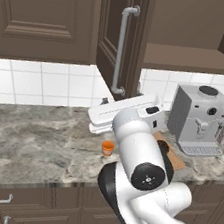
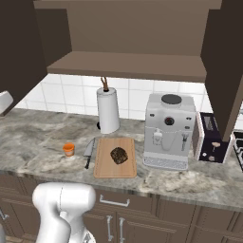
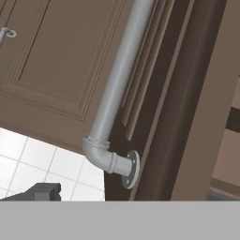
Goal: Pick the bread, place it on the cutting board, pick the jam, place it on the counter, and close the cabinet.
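Overhead, the dark brown wooden upper wall cabinet [image 2: 137, 33] stands open, its raised-panel door [image 1: 116, 39] swung outward edge-on, with a long vertical silver bar handle [image 1: 121, 49] mounted on it. Below runs the long grey-brown marbled stone counter [image 1: 34, 143], backed by white tile. The white arm reaches up from the base toward the open door; its two-finger gripper [image 1: 105, 103] sits just below the foot of the handle, close to it but not on it. Whether its fingers are spread or closed cannot be told, and nothing is seen in its hold. A boxy silver coffee machine [image 2: 167, 130] stands on the counter beside a white paper-towel roll [image 2: 108, 110]. The flat rectangular light-brown wooden cutting board [image 2: 115, 159] lies before the roll, bearing the small dark brown lumpy loaf of bread [image 2: 118, 155] near its middle. A knife [image 2: 88, 152] lies just left of the board. The tiny orange jam jar [image 2: 69, 149] stands upright on the counter, left of the knife and well below the gripper.
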You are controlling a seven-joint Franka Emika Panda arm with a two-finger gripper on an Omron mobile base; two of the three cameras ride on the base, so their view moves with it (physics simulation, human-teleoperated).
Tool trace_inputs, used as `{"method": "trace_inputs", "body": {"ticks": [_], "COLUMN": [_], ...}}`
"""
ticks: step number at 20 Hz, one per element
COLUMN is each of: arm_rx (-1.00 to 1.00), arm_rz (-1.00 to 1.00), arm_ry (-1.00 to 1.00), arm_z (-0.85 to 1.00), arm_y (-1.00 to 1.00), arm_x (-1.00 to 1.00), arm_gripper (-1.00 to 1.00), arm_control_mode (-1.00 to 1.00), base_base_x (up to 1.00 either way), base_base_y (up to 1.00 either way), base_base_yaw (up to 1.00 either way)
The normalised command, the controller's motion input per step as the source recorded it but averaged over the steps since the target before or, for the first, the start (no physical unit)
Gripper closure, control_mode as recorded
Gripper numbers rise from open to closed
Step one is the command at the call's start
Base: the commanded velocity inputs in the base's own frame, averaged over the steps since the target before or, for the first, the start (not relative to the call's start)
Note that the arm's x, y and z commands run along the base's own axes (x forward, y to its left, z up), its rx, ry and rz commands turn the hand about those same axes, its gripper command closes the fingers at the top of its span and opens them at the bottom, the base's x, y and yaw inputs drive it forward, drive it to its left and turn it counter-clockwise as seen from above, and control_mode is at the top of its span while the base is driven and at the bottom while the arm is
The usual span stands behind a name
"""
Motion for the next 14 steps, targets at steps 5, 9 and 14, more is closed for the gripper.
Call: {"method": "trace_inputs", "body": {"ticks": [5, 9, 14], "arm_rx": [0.01, 0.03, 0.05], "arm_rz": [-0.01, -0.06, -0.06], "arm_ry": [-0.05, -0.04, -0.06], "arm_z": [-0.04, 0.0, 0.0], "arm_y": [-0.05, -0.24, -0.27], "arm_x": [0.46, 0.54, 0.55], "arm_gripper": [-1.0, -1.0, -1.0], "arm_control_mode": [-1.0, -1.0, -1.0], "base_base_x": [0.0, 0.0, 0.0], "base_base_y": [0.0, 0.0, 0.0], "base_base_yaw": [0.0, 0.0, 0.0]}}
